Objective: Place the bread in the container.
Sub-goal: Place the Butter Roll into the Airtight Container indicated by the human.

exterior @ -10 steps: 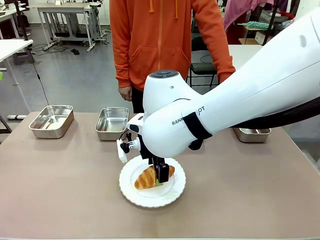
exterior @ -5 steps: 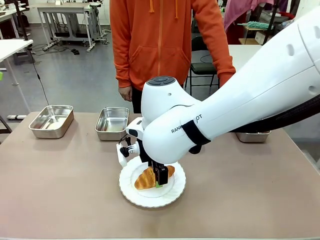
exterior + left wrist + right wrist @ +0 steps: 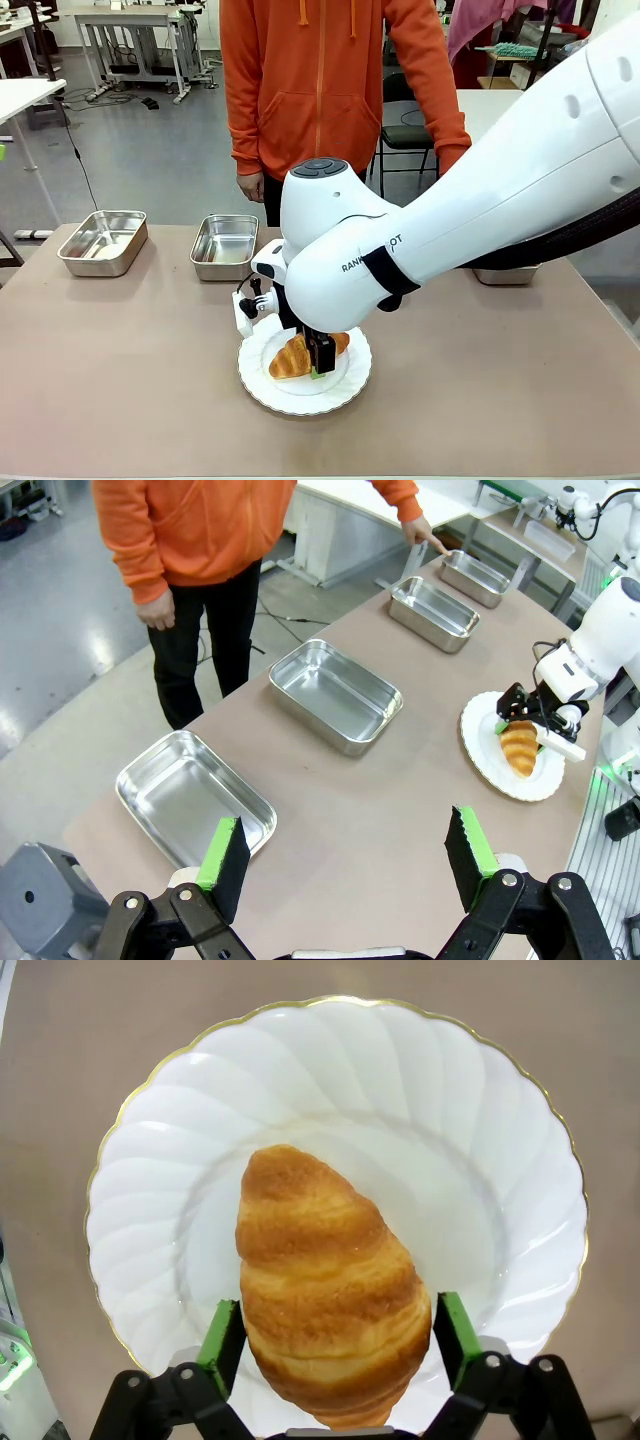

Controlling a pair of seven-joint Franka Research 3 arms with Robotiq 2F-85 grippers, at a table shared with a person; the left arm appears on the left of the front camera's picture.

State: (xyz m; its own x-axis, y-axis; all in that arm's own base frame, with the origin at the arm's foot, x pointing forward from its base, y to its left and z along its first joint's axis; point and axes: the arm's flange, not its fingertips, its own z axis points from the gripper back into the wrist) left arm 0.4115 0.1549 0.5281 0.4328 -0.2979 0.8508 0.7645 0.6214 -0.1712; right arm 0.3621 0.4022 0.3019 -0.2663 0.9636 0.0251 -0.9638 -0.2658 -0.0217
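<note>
The bread [image 3: 325, 1295] is lying on the white plate [image 3: 500, 1140], sitting between the right tool [image 3: 335, 1330] pads, which are flanking it, contact not discernible. The left tool [image 3: 345, 855] is hanging open above the counter [image 3: 370, 810], near the container [image 3: 190, 795]

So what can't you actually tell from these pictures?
- Front view: the right arm covers the table's far right, cutting off one pan.
- Right wrist view: whether the pads touch the croissant yet; it bulges over them.
- Left wrist view: the right end effector is too small to judge.
</note>
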